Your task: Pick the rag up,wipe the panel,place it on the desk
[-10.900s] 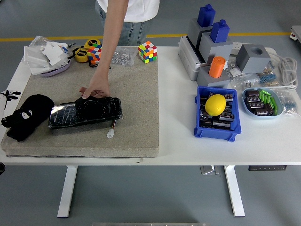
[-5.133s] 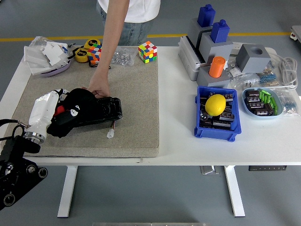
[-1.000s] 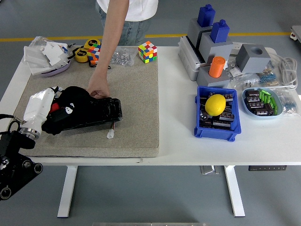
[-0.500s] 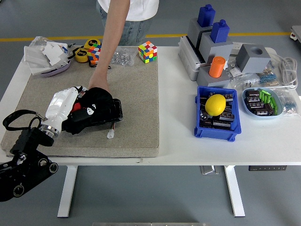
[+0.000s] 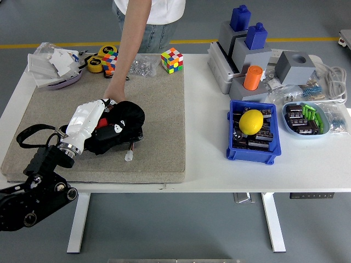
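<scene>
Black rag (image 5: 123, 116) bunched on top of the black panel (image 5: 118, 135), on the tan felt mat (image 5: 159, 104) at table left; covers most of the panel, only right end and lower edge showing. Left hand (image 5: 90, 118), white shell, pressed onto the rag's left side, fingers closed on the cloth. Black left arm (image 5: 33, 186) running in from lower-left corner, cable loop beside the wrist. White connector plug (image 5: 129, 156) on short wires just below the panel's right end, on the mat. Person's hand (image 5: 113, 97) at the panel's far edge, touching rag top, bare forearm coming down from picture top; white shirt and jeans at table far side. Along mat's far edge: Rubik's cube (image 5: 171, 59), bag of metal parts (image 5: 141, 67), second cube (image 5: 110, 60) beside yellow tape measure (image 5: 96, 64), crumpled white packaging (image 5: 55, 63) at far left. Right half of white table (image 5: 208, 170): blue bin (image 5: 251, 150) holding yellow lemon-shaped object (image 5: 252, 121), grey fixture with blue blocks (image 5: 245, 33) and orange cylinder (image 5: 253, 77), light blue tray (image 5: 307, 119) with green parts, white cable (image 5: 334, 76) at far right. Right hand not in view.
</scene>
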### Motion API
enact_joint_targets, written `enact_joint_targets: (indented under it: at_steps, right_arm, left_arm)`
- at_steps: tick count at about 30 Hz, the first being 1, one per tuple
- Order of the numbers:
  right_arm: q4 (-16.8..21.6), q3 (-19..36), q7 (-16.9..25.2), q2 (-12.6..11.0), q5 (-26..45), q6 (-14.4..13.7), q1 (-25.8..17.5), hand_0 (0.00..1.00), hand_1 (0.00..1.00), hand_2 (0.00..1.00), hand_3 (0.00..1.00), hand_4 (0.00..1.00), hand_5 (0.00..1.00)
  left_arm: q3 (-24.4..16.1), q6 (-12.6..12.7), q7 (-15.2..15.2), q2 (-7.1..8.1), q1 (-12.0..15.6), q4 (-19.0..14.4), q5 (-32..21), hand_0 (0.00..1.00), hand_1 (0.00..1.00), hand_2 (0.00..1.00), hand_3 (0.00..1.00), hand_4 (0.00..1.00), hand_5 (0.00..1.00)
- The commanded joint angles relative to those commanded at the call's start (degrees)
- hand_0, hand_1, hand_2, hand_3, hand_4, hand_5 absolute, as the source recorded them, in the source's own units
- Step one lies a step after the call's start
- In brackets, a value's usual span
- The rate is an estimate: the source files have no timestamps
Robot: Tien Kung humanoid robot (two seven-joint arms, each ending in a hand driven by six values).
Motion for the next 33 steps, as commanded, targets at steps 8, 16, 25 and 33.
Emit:
enact_joint_targets:
  at_steps: [8,16,25,33]
  right_arm:
    - [0.0,0.2,-0.2,-0.1,-0.1,0.0,-0.2,0.741,0.633,0.69,0.598,0.967,0.581]
    - [0.0,0.7,-0.2,0.0,0.0,-0.1,-0.3,0.742,0.633,0.69,0.598,0.967,0.58]
    - [0.0,1.1,-0.2,0.1,-0.2,-0.1,-0.4,0.742,0.633,0.69,0.598,0.967,0.58]
    - [0.0,1.3,-0.4,0.0,-0.3,0.0,-0.5,0.742,0.633,0.69,0.597,0.967,0.579]
  left_arm:
    - [-0.3,0.0,-0.2,0.65,1.0,0.5,0.1,0.196,0.101,0.271,0.591,0.547,0.378]
    - [-2.6,0.0,-0.4,2.62,2.6,1.1,0.7,0.196,0.101,0.271,0.592,0.548,0.379]
    - [-5.9,0.0,-0.6,4.57,5.0,2.9,1.3,0.197,0.101,0.271,0.591,0.548,0.38]
    - [-9.6,0.0,-0.8,5.77,7.4,3.6,2.2,0.197,0.1,0.271,0.592,0.548,0.381]
